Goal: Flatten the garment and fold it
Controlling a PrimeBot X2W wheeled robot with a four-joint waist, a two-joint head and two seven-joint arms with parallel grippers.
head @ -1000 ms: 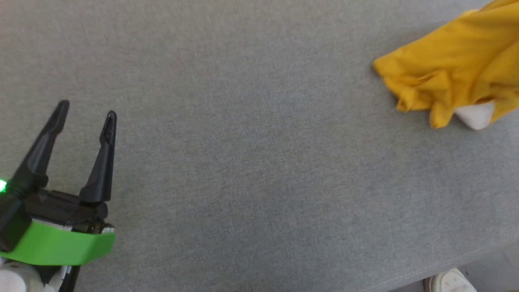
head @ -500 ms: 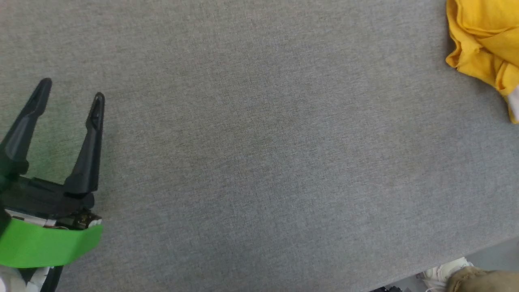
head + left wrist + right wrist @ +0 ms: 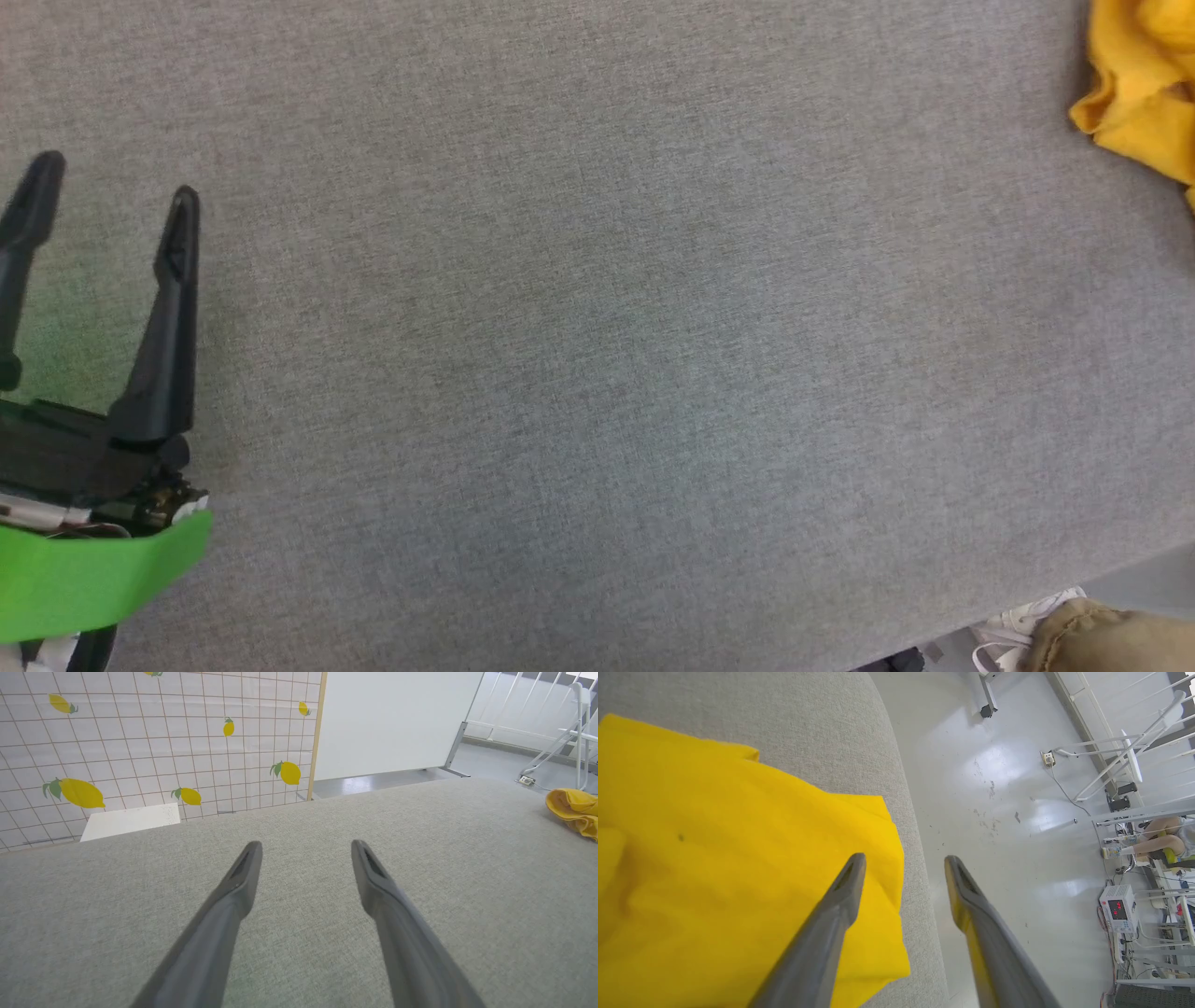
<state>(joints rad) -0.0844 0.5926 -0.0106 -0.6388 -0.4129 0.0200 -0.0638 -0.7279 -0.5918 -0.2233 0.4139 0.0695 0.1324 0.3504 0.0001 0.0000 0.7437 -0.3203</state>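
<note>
Garment [image 3: 1144,93] shifted right toward table [image 3: 597,373] edge, left fingers [image 3: 166,317] spread empty, right fingers [image 3: 833,910] released over it

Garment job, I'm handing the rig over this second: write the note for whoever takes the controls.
Left gripper: jaws open, empty, over bare table.
Right gripper: jaws open, nothing between them, above the garment edge by the table's rim.
Garment: bunched yellow heap at the table's right side.
Done: nothing yet; it is neither flat nor folded.
Left: bring it to mid-table, spread it flat, fold.
</note>
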